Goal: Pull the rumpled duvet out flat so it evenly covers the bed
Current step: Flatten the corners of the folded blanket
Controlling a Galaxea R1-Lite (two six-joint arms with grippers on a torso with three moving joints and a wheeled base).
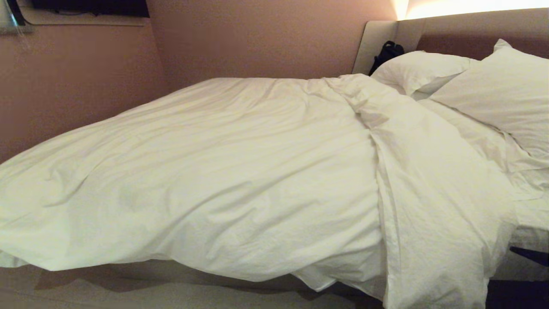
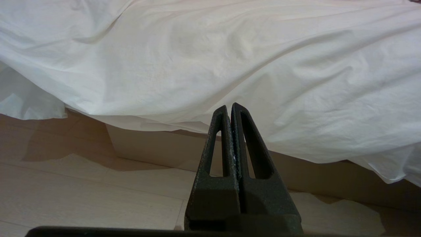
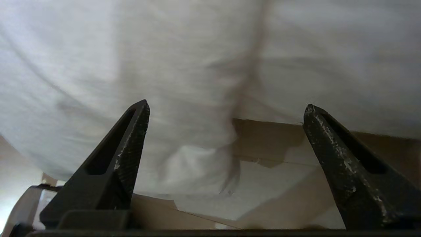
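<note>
The white duvet point(image 1: 240, 163) lies wrinkled across the bed point(image 1: 519, 262), with a thick band folded back on itself point(image 1: 420, 180) toward the pillow end. Its near edge hangs over the side above the floor. Only a piece of my right gripper shows in the head view. My left gripper point(image 2: 229, 107) is shut and empty, low beside the bed and pointing at the duvet's hanging edge point(image 2: 184, 82) and the beige base point(image 2: 158, 148). My right gripper point(image 3: 227, 104) stands wide open in front of a drooping corner of duvet point(image 3: 197, 164), with nothing between its fingers.
Two white pillows point(image 1: 493, 90) lean on the padded headboard point(image 1: 472, 34) at the far right. A black bag point(image 1: 386, 53) sits by the headboard's end. A pinkish wall point(image 1: 85, 77) runs along the far side. Pale floor point(image 1: 128, 296) lies in front.
</note>
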